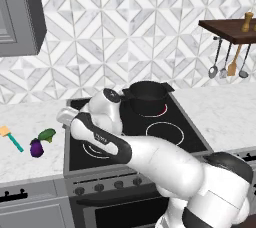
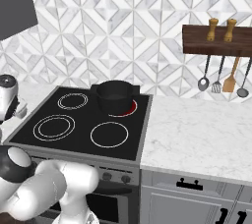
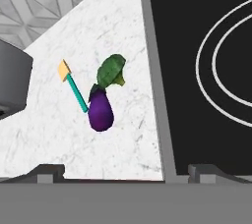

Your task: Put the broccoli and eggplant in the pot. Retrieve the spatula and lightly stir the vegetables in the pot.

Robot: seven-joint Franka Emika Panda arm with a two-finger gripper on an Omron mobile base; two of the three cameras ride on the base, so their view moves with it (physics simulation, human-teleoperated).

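The purple eggplant (image 3: 101,111) lies on the white counter left of the stove, touching the green broccoli (image 3: 111,70) just beyond it. Beside them lies the spatula (image 3: 74,88), with a teal handle and a yellow blade. From the left base view the eggplant (image 1: 36,148), broccoli (image 1: 47,134) and spatula (image 1: 11,138) sit near the counter's front left. My gripper (image 3: 127,173) hovers above them, open and holding nothing, with its fingertips (image 3: 49,171) spread wide. The black pot (image 1: 147,97) stands on the back right burner, and it is also in the right base view (image 2: 115,95).
The black cooktop (image 1: 165,122) has four ringed burners, and the one under the pot glows red. A wooden shelf (image 2: 219,39) on the right wall carries hanging utensils (image 2: 229,80). A grey cabinet (image 1: 20,12) hangs upper left. The counter (image 2: 197,134) runs right of the stove.
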